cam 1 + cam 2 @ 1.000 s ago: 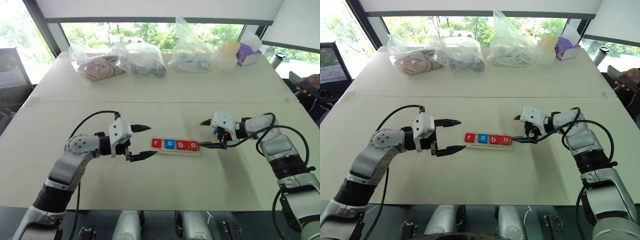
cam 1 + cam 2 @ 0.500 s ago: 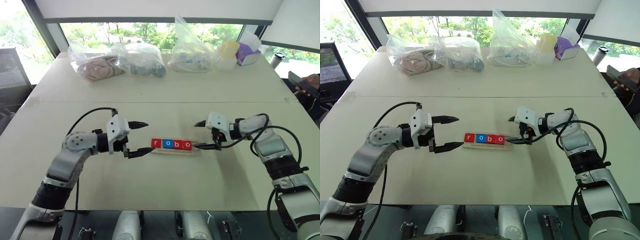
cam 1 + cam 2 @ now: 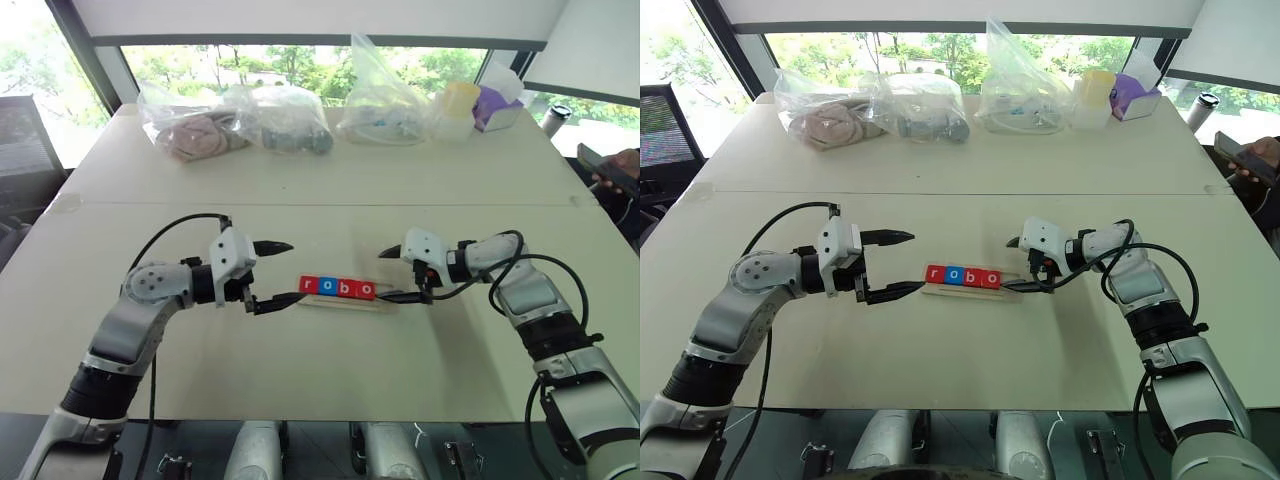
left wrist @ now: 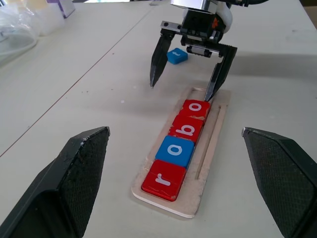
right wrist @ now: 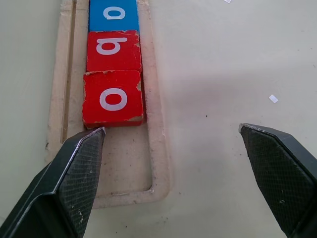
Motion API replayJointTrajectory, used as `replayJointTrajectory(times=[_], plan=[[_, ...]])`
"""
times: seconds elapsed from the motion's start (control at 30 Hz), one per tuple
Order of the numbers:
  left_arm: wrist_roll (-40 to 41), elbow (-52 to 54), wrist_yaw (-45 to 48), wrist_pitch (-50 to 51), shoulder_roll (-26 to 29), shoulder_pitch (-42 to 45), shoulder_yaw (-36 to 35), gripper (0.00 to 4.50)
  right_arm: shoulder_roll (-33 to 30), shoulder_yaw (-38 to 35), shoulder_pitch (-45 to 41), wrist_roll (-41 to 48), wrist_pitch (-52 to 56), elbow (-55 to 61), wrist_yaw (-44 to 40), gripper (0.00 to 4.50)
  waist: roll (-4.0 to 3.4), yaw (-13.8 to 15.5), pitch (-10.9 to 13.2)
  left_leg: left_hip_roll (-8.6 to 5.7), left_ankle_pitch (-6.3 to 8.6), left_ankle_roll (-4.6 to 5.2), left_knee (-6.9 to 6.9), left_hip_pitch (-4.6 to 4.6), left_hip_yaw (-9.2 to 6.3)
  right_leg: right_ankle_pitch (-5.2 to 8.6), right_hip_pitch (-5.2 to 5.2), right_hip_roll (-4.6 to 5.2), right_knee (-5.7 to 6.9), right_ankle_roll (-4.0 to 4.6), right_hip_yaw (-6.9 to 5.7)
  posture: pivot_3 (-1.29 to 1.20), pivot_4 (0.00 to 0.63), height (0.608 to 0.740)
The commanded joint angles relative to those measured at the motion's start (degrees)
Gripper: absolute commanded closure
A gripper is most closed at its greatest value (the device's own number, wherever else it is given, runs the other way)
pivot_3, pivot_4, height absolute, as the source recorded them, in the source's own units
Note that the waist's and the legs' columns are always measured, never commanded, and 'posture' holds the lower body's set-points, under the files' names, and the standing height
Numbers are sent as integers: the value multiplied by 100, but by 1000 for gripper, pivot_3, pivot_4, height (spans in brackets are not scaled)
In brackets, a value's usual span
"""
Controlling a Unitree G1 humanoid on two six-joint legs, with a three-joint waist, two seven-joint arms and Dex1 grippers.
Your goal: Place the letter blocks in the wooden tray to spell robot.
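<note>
Right end effector (image 3: 396, 274) edged toward wooden tray (image 3: 390, 301) (four tiles in); both end effectors wide open, empty

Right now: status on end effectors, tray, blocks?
Both end effectors, left and right, open, empty. Wooden tray holds r-o-b-o; last slot bare. Blue t block on table behind right end effector. Nothing blocking.

Wooden tray (image 5: 157, 163) lies lengthwise on pale table (image 5: 223, 59), near end slot bare. Three letter blocks in row inside tray: red "o" block (image 5: 113, 98) nearest, red "b" block (image 5: 113, 50) touching it beyond, blue "o" block (image 5: 114, 14) past that, cut by frame edge. Red blocks show chipped paint at edges. Right gripper (image 5: 171, 136) spread wide: one finger (image 5: 74, 173) over tray's end beside red "o" block, other finger (image 5: 280, 168) over bare table, well apart from tray. Small white speck (image 5: 273, 98) on table.
</note>
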State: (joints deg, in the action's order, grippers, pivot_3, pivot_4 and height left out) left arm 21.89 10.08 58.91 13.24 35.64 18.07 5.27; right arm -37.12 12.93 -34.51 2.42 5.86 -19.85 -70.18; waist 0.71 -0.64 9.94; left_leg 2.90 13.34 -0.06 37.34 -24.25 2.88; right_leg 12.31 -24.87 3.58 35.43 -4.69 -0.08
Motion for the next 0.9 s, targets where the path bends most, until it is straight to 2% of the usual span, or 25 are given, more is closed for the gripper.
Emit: replayJointTrajectory(times=[0.03, 0.2, 0.33, 0.4, 0.5, 0.63, 0.8, 0.9], plan=[[35, 158, -32, -62, 4, -15, -141, 0, -251, -204, -192, -11, -60, 280, 36, 56, 0, 3, 0, 0, 0, 0, 0, 0, 0, 0, 0, 0, 0, 0, 0, 0, 150, 740], [39, 191, -51, -73, 5, -57, -136, 0, -498, -464, -71, 189, 235, 623, 124, 56, 0, 3, 0, 0, 0, -1, 0, 0, 1, 0, 0, 1, -1, 0, 0, 0, 150, 740], [5, 139, -65, -120, -76, -46, -68, 0, -691, -1339, 510, 477, 2007, 1874, 1060, 56, -2, 39, 0, 1, 0, -1, -2, 0, -1, 1, -2, 1, 3, 0, 0, 0, 150, 740], [-16, 84, -54, -159, -129, -18, -30, 0, -399, -1736, 769, 665, 3285, 2661, 1776, 56, 1, 47, -1, 1, 0, -1, -3, -1, -1, 1, -2, 2, 2, 1, -1, 0, 150, 740], [-50, 10, -28, -203, -205, 21, 15, 0, -114, -2005, 1038, 595, 4289, 3366, 2604, 56, -1, 14, -2, 2, 0, -1, -2, 1, -1, 0, -2, 2, 3, 2, 0, 0, 150, 740], [-90, -139, 22, -277, -310, 139, 88, 0, 703, -2579, 1022, 409, 5762, 3935, 4035, 56, -2, 2, -3, 2, -2, -4, 0, 2, 0, -4, -4, 3, 5, 8, 0, 0, 150, 740], [-163, -340, 115, -343, -471, 319, 187, 0, 1979, -3014, 617, 114, 7037, 4519, 5504, 56, -5, -7, -4, 2, -3, -5, -1, 0, -1, -4, -8, 2, 10, 8, 0, 0, 150, 740], [-198, -464, 149, -385, -547, 435, 239, 0, 2544, -3107, 301, -14, 7558, 4672, 6048, 56, -6, -9, -5, 2, -3, -5, -2, -3, -1, -4, -12, 1, 12, 8, 0, 0, 150, 740]])
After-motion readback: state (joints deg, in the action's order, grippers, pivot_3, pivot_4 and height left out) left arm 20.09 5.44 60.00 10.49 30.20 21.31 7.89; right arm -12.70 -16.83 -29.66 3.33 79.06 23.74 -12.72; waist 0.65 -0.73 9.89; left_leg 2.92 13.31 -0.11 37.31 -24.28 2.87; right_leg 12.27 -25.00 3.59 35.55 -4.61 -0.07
